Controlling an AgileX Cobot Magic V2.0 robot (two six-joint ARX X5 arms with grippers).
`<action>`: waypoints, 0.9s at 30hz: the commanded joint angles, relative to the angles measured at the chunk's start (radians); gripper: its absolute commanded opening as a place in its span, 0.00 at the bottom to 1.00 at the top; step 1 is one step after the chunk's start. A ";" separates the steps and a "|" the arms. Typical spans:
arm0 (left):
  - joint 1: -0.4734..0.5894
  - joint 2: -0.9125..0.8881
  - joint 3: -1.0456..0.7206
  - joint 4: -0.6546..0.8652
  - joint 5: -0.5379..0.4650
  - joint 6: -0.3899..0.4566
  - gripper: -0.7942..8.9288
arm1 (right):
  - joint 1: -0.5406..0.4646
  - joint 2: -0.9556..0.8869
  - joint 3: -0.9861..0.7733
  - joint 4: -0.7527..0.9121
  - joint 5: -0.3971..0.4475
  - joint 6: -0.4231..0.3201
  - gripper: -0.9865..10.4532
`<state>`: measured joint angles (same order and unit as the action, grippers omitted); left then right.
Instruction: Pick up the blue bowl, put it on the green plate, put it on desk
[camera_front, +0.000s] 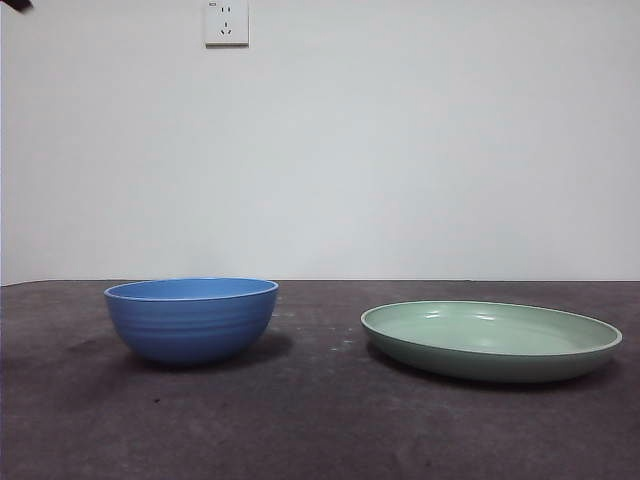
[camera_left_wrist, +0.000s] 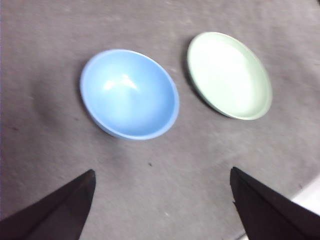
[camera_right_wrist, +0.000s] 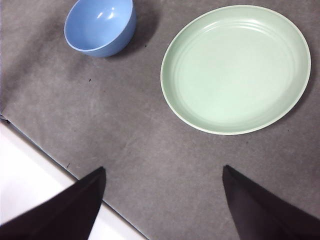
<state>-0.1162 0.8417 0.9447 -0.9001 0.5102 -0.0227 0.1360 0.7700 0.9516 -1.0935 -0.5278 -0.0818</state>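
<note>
Both end effectors spread, aloft; blue bowl (camera_front: 191, 318) and green plate (camera_front: 491, 340) apart on desk (camera_front: 320, 420), wall socket (camera_front: 226, 22) behind.

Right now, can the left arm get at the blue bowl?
Probably yes: the left gripper hangs open above the desk, and nothing lies between it and the blue bowl.

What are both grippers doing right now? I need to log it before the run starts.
Left gripper: open, holding nothing, above the desk.
Right gripper: open, holding nothing.
</note>
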 joint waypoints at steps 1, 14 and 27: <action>-0.023 0.078 0.050 0.013 -0.034 -0.020 0.53 | 0.002 0.006 0.019 0.008 -0.003 -0.004 0.41; -0.146 0.496 0.236 0.094 -0.278 -0.015 0.53 | 0.002 0.006 0.019 0.008 -0.003 -0.005 0.41; -0.187 0.835 0.254 0.259 -0.383 -0.011 0.53 | 0.002 0.006 0.019 0.023 0.004 -0.005 0.41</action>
<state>-0.2989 1.6627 1.1767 -0.6472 0.1314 -0.0395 0.1360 0.7704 0.9516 -1.0801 -0.5236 -0.0818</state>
